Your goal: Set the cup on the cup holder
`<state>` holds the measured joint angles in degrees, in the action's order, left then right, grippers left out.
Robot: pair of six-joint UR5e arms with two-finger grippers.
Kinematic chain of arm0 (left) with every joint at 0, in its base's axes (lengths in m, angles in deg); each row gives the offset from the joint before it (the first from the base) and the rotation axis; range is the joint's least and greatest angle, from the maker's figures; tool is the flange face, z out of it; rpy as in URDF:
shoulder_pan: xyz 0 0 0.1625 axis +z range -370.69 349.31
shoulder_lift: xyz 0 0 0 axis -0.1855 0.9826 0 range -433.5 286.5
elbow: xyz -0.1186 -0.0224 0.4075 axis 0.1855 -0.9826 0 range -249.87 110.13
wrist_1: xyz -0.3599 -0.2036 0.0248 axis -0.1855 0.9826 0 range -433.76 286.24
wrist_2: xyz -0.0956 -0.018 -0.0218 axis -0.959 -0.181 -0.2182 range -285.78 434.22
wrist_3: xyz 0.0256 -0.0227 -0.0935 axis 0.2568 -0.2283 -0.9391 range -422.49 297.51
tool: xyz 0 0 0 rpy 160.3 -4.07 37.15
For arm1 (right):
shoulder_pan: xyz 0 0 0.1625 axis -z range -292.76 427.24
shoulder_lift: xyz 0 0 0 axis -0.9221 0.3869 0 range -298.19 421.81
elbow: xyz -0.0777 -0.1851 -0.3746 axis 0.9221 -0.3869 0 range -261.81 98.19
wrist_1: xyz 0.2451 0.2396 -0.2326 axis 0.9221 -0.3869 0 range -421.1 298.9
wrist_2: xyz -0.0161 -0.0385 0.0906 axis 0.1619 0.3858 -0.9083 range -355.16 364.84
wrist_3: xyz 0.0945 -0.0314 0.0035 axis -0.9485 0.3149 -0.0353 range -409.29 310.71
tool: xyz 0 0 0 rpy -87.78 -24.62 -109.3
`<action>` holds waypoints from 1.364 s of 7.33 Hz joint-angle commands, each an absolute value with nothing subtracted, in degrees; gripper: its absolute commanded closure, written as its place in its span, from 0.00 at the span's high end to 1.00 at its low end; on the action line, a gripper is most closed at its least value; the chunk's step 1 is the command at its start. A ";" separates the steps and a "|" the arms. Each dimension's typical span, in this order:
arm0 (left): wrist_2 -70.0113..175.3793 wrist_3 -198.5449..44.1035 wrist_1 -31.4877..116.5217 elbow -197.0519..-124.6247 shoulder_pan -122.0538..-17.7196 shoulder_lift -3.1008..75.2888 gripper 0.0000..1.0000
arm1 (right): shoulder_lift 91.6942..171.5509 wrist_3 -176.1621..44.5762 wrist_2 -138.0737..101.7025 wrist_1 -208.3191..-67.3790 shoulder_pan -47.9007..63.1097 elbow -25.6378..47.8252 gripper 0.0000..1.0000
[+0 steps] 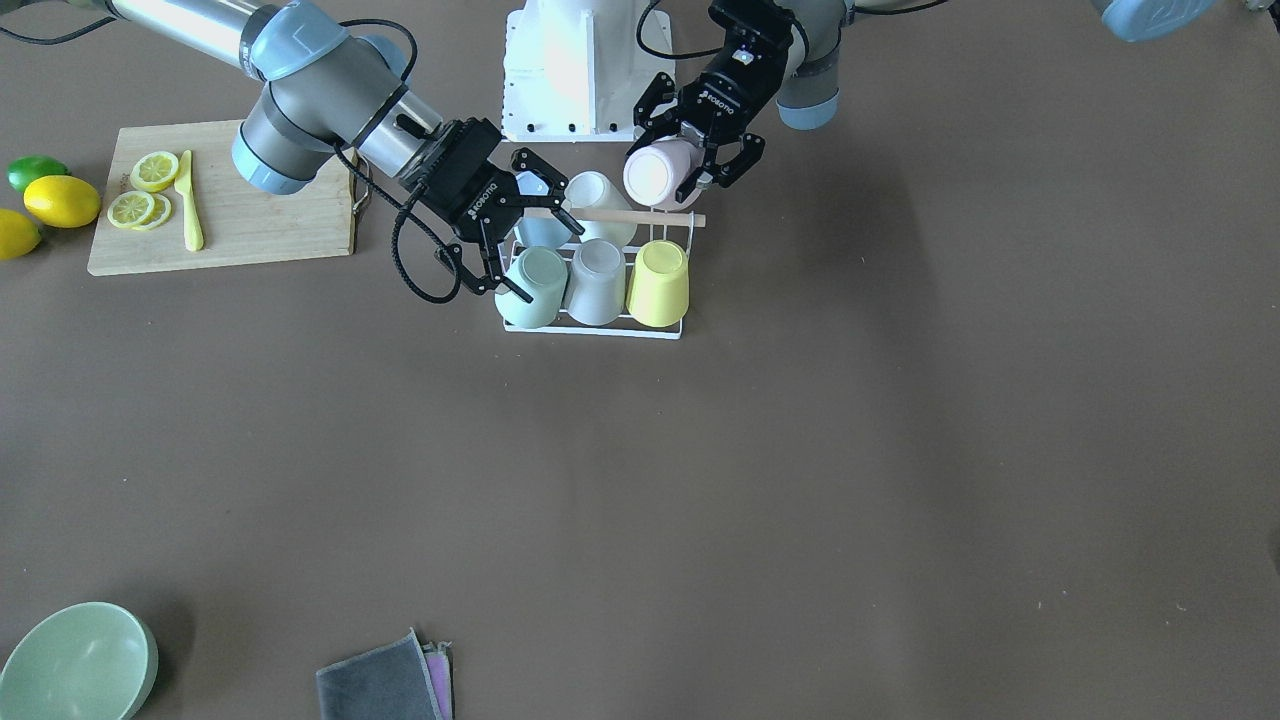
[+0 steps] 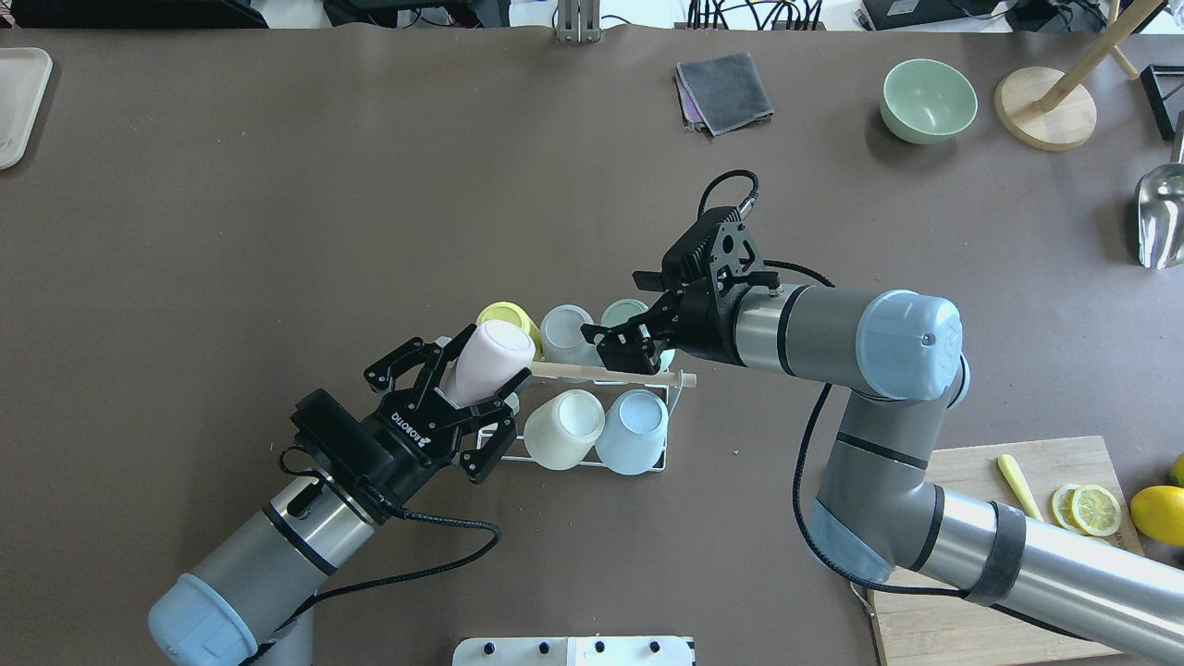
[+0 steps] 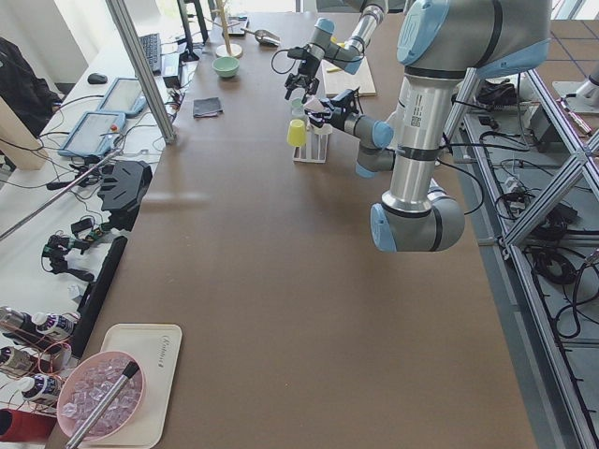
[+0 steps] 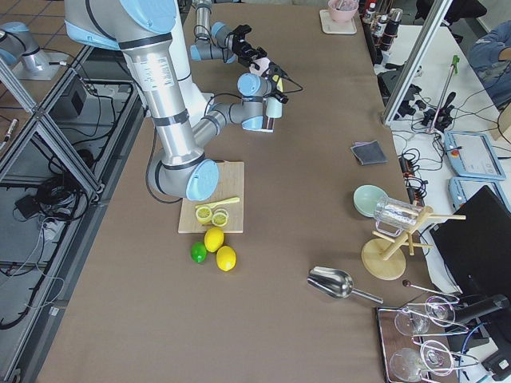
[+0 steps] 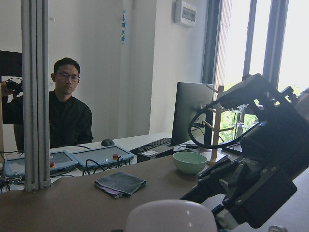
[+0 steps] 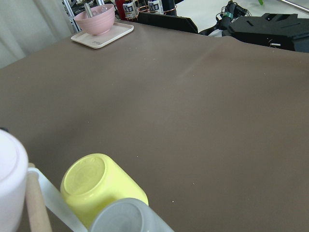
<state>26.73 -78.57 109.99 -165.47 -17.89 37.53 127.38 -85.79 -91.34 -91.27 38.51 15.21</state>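
five cups (image 1: 660,283) on cup holder (image 1: 672,219), left end effector (image 1: 672,160) pinching pink cup (image 1: 650,175), right end effector (image 1: 550,262) spread

**Hidden / cut off**

Front view: right claw (image 1: 550,262) covers parts of mint cup (image 1: 540,285) & blue cup (image 1: 545,235). Pink cup (image 1: 655,172): mouth end hidden betw. left claw (image 1: 672,172) fingers. Can't tell if it touches cup holder (image 2: 666,376). Right wrist cam: grey cup (image 6: 123,217) cut by bottom edge.
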 commanded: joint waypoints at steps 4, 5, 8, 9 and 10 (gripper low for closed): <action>26.67 -78.57 109.93 -165.23 -17.81 37.51 0.00 | 127.29 -85.24 -111.39 -114.66 25.53 23.12 1.00; 26.67 -78.57 109.84 -164.62 -17.72 37.59 0.00 | 127.64 -85.24 -116.23 -121.33 21.92 23.13 1.00; 26.67 -78.57 109.84 -164.18 -17.63 37.51 0.33 | 127.91 -77.82 -118.38 -143.22 12.87 23.13 1.00; 26.58 -78.49 109.93 -164.09 -17.63 37.51 0.97 | 128.00 -76.90 -118.30 -147.37 7.87 23.04 1.00; 26.58 -78.40 110.19 -164.09 -17.55 37.51 0.98 | 129.13 -76.89 -118.56 -148.54 3.82 22.95 1.00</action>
<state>26.61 -78.49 109.96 -164.15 -17.61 37.52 128.20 -77.97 -118.31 -145.00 9.28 23.04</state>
